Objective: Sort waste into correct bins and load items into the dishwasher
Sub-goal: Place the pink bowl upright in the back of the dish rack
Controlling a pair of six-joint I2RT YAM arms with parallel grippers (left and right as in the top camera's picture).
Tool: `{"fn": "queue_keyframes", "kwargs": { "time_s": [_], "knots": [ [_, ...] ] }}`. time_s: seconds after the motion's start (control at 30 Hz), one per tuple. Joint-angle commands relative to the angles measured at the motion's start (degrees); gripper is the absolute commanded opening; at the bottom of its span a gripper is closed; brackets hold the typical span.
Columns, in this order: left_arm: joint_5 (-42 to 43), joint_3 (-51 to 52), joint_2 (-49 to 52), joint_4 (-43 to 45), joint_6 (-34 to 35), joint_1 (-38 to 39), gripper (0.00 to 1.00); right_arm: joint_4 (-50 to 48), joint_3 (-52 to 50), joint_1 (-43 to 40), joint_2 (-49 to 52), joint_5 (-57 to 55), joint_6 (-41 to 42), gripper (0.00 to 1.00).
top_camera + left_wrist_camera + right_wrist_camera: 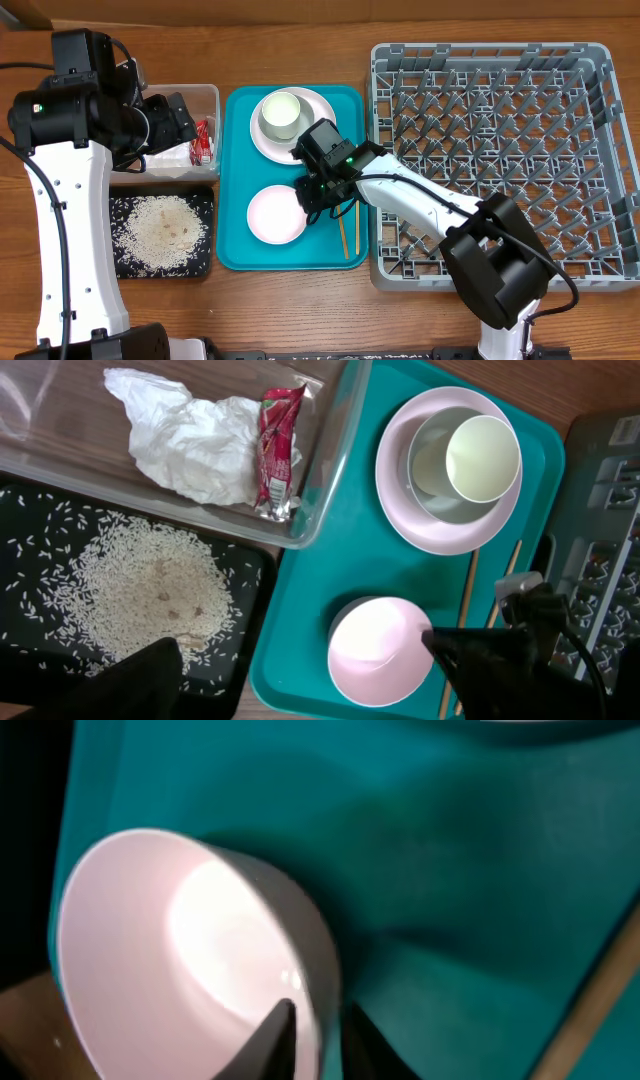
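Bowl [272, 215] sat at near end of teal tray [238, 170] with right gripper [310, 197] clenched on its right rim, dish rack [500, 150] straight off to the right (left gripper [180, 120] open, empty, over clear tub [212, 100], farther away).

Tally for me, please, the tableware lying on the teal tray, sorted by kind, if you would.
Plate: 1
Bowls: 2
Cup: 1
Chopsticks: 2
Total: 6
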State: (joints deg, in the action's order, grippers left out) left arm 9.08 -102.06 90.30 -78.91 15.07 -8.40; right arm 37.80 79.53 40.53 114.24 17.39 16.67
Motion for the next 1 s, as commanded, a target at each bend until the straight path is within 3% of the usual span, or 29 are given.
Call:
{"fn": "queue_keyframes", "kwargs": {
  "time_s": [0.0, 0.27, 0.4, 0.57, 0.77, 0.97],
  "knots": [
    [-0.79, -1.27, -1.07, -0.15, -0.5, -0.22, 0.9, 1.07, 2.49, -0.28, 0.85, -0.28, 0.09, 0.04],
    [-0.79, -1.27, -1.05, -0.37, -0.5, -0.22, 0.92, 16.22, 16.04, -2.86, -5.51, -19.52, -1.66, 0.04],
    [-0.96, -1.29, -1.07, -0.44, -0.94, -0.22, 0.92, 19.19, 22.51, -7.39, -10.03, -41.55, -1.64, 0.04],
    [-2.23, -1.29, -1.07, -1.33, -0.96, -0.22, 0.93, 14.32, 22.91, -15.52, -10.54, -64.72, -3.67, 0.04],
    [-2.23, -1.27, -1.07, -2.14, -0.92, -0.22, 0.97, 4.04, 22.82, -22.62, -9.44, -69.05, -12.5, 0.04],
    [-2.21, -1.27, -1.05, -2.12, -0.92, -0.22, 1.0, -6.78, 22.82, -22.25, -3.69, -74.73, -30.05, 0.04]
  ]
}}
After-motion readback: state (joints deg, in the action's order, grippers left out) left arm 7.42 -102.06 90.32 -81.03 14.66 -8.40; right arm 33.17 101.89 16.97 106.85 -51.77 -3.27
